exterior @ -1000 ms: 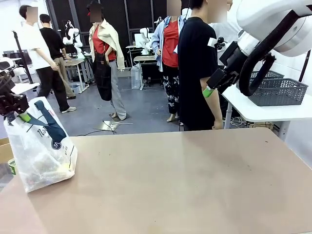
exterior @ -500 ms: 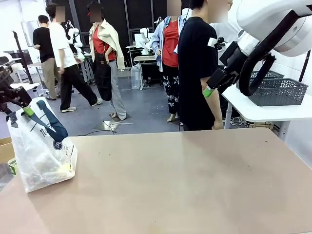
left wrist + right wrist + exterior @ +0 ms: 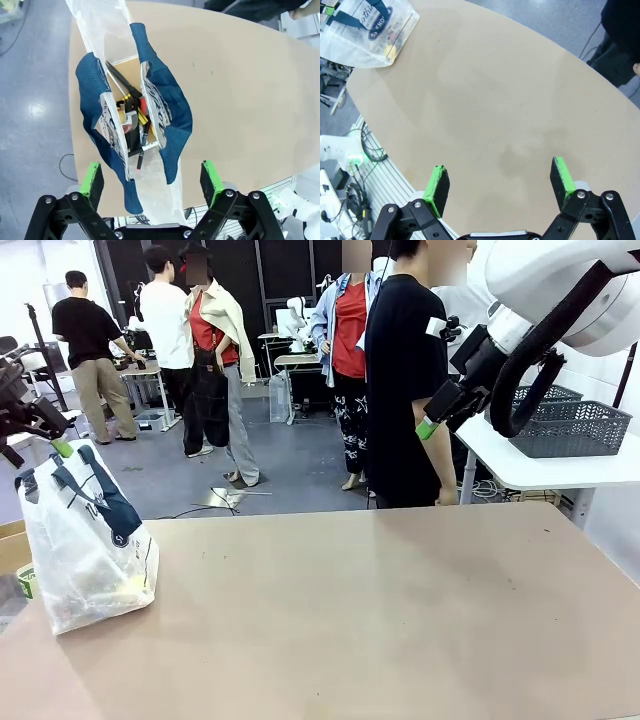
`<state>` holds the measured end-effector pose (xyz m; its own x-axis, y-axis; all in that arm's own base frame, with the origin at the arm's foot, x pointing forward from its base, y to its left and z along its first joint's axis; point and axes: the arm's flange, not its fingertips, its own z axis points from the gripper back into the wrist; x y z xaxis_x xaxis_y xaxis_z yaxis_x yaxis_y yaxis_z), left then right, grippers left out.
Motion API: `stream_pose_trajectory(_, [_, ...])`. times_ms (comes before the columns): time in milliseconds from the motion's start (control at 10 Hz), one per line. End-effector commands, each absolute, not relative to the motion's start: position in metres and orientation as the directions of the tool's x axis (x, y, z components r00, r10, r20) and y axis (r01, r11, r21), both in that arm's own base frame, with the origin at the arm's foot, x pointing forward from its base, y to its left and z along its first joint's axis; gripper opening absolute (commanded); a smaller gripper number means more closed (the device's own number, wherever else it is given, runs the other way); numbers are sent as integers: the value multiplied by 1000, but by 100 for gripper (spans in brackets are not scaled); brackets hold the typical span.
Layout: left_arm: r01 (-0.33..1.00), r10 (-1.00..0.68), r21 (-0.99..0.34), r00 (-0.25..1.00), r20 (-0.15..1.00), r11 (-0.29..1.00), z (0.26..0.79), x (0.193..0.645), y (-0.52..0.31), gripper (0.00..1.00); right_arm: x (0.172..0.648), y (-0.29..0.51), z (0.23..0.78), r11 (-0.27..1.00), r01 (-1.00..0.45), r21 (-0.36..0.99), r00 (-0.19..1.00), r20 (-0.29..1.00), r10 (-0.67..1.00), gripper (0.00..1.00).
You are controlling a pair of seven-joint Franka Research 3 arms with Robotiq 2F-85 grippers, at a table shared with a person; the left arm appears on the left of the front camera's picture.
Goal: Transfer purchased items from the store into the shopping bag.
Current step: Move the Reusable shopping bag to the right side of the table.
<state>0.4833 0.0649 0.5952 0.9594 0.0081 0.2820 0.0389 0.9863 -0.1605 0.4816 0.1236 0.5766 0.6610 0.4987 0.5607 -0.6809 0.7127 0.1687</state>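
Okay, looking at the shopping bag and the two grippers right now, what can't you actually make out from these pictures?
- The purchased items in the left wrist view: the shopping bag and its navy handles cover most of them, so the count and kinds stay unclear.
- The bag's print in the front view: too small to read.
- The left gripper in the front view: partly cut off by the picture's left edge.
- The right gripper: open, holding nothing.
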Motion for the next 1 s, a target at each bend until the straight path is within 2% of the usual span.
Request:
stream_pose_trajectory(0, [29,13,-152,964,266,988,598,482,60,100,482,122,576,700,-696,162,650,557,517,100])
stream_pose_trajectory(200, [28,16,-157,962,274,987,599,480,61,100,482,122,576,700,-696,162,650,557,517,100])
stream_pose_trajectory(300, [14,33,-144,948,317,989,603,478,62,100,482,122,576,700,-696,162,650,557,517,100])
stream_pose_trajectory(400, [42,5,-160,960,281,986,596,483,64,100,482,122,576,700,-696,162,650,557,517,100])
stream_pose_trajectory(900, [42,5,-160,960,281,986,596,483,64,100,482,122,576,700,-696,162,650,557,517,100])
